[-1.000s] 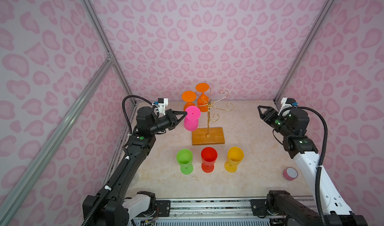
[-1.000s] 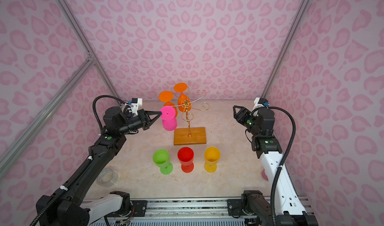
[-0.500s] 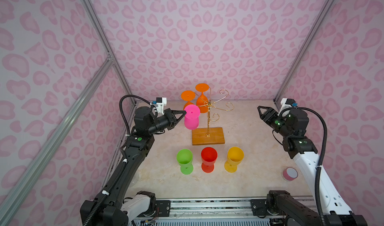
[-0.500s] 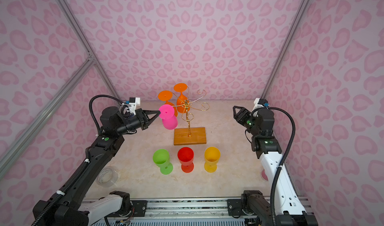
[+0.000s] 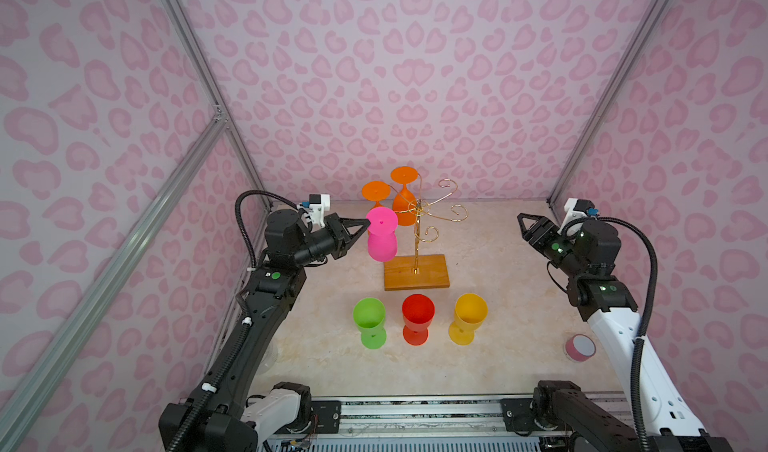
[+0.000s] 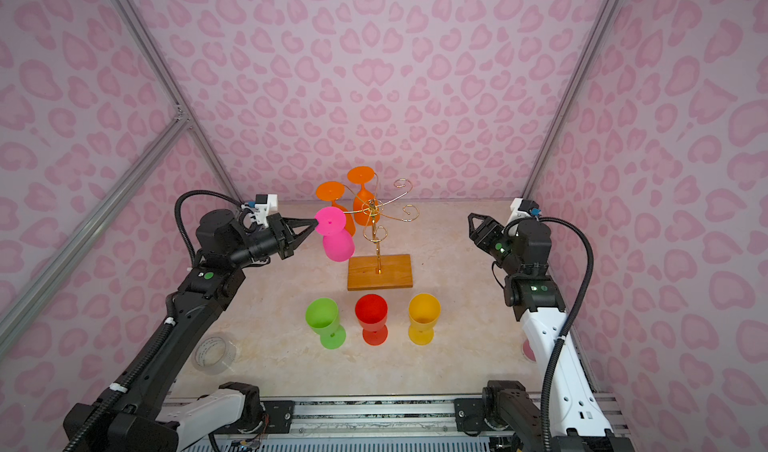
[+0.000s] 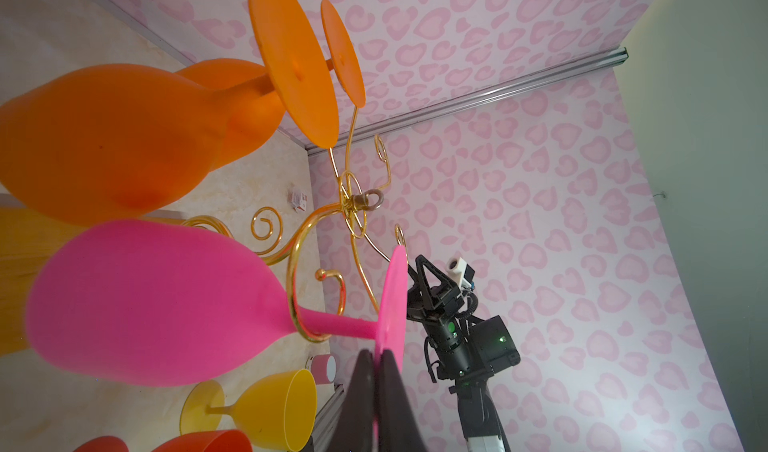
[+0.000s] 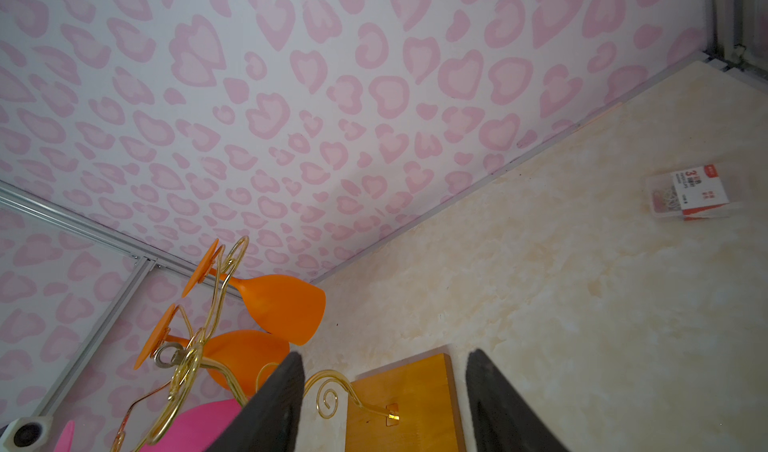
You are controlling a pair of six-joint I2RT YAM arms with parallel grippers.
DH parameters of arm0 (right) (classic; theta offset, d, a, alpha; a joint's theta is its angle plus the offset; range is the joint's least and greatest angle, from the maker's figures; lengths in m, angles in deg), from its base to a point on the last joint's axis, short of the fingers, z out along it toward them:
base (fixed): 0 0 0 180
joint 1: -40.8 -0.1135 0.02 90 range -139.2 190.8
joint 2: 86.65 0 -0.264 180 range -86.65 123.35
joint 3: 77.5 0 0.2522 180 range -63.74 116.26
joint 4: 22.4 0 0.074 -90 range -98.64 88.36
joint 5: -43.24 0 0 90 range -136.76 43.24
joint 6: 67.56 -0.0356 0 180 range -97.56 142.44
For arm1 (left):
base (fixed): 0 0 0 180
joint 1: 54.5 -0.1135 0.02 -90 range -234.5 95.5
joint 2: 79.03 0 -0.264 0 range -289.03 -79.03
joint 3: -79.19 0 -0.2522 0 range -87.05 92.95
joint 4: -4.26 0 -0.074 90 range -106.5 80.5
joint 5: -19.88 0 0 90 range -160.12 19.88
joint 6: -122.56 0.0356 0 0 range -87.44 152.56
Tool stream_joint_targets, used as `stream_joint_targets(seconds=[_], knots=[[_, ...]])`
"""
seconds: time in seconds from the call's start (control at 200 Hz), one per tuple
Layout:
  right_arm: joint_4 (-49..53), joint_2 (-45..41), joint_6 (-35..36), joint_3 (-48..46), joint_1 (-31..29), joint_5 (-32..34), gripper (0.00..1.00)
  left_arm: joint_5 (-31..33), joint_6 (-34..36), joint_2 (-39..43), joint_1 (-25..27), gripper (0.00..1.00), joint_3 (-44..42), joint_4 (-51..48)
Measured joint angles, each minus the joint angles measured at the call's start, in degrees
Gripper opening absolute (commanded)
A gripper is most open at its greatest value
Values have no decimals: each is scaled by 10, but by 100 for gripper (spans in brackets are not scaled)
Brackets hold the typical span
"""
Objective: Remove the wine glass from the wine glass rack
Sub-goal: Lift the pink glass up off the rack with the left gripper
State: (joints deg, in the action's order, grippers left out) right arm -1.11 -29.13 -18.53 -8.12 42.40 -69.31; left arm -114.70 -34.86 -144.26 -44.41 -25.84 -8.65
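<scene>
Left tool (image 5: pixel 368 223) pinching pink wine glass (image 5: pixel 381 244) foot, stem seemingly in rack (image 5: pixel 415 242) curl, right tool (image 5: pixel 523 220) open

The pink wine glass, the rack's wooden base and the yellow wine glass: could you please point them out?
pink wine glass (image 5: pixel 381 246): a top view, on its bowl.
wooden base (image 5: pixel 434 275): a top view, on its bare top face.
yellow wine glass (image 5: pixel 470 309): a top view, inside its bowl.

Light: bright and even from above in both top views; your frame corners darken.
Shadows: soft and faint on the table (image 5: pixel 332 366).
Glare: small glints on the rack (image 5: pixel 415 273) wire.
Focus: pink glass (image 7: pixel 145 304) looks soft in your left wrist view.
Edges: wall rail (image 7: pixel 478 96) bows there.
</scene>
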Motion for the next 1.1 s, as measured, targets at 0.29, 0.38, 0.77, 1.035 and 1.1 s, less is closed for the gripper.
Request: stream_joint_targets(seconds=[0.29, 0.38, 0.77, 1.035, 1.1], knots=[[-2, -9, 0, -8, 8, 0, 63, 7, -4, -2, -12, 3, 5, -16], [-2, -10, -1, -8, 9, -2, 63, 9, -6, -4, -13, 3, 10, -16], [-6, -14, -4, -16, 15, -4, 63, 18, -14, -43, -13, 3, 37, -16], [-8, -25, -6, -27, 22, -4, 63, 22, -14, -70, 2, 3, 64, -16], [-8, -27, -6, -28, 23, -4, 63, 22, -14, -75, 9, 3, 69, -16]])
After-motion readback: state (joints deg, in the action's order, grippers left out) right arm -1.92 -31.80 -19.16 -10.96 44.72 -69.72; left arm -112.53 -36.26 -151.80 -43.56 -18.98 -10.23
